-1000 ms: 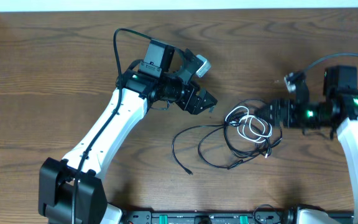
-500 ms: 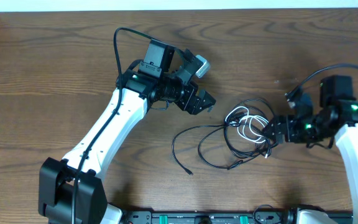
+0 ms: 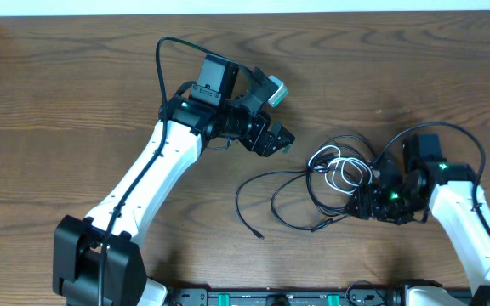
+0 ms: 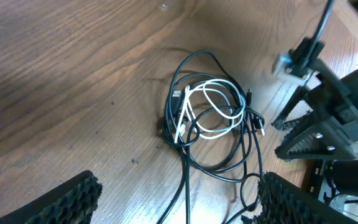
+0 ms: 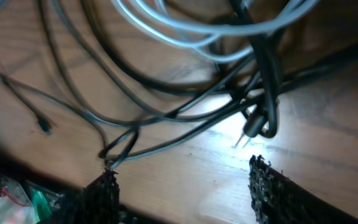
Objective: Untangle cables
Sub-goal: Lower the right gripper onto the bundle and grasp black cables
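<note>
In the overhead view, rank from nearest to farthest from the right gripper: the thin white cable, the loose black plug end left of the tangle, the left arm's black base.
From the right gripper:
1. Thin white cable, in the tangle right beside it.
2. Loose black plug end, farther left on the wood.
3. Left arm's black base, far lower-left corner.

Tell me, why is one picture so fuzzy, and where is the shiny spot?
Right wrist view: the cables look blurry, with a bright glare patch on the table under them. Left wrist view: cables sharp, soft sheen on the wood near the bottom. Overhead view: evenly lit and clear.
</note>
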You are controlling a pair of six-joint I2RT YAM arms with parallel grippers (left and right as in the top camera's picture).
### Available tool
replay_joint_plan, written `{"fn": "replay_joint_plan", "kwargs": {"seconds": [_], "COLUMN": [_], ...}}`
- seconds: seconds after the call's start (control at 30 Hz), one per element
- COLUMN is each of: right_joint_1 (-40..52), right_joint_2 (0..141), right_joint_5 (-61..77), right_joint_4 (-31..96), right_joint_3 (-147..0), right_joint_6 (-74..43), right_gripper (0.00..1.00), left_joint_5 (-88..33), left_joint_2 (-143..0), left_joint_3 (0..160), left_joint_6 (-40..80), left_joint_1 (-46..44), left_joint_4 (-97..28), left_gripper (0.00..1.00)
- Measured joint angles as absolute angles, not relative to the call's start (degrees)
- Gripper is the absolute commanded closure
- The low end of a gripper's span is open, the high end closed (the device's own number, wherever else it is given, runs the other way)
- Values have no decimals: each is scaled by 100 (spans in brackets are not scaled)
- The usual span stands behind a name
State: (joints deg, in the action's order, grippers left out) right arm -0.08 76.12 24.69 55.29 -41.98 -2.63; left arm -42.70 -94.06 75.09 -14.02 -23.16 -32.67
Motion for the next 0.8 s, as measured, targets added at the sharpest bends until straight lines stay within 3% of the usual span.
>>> {"fn": "replay_joint_plan", "kwargs": {"seconds": [0.3, 0.57, 0.8], "right_joint_1": [-8, -8, -8], "right_joint_2": [7614, 7614, 7614], "right_joint_5": [2102, 1881, 1623], "right_joint_4": [4230, 4084, 4108], "right_joint_3": [-3583, -3583, -3581], "right_joint_6": [-381, -117, -30], "right_gripper": [34, 35, 49], "left_joint_5": [-4268, -4268, -4268], "left_joint_2": [-9406, -9406, -9406], "left_joint_3": [7509, 7509, 7509], "left_joint_6": [-1494, -1509, -1509], "left_joint_1": [-2316, -2316, -2316], "left_joint_4": [-3269, -3269, -3269], "left_gripper": [18, 18, 18]}}
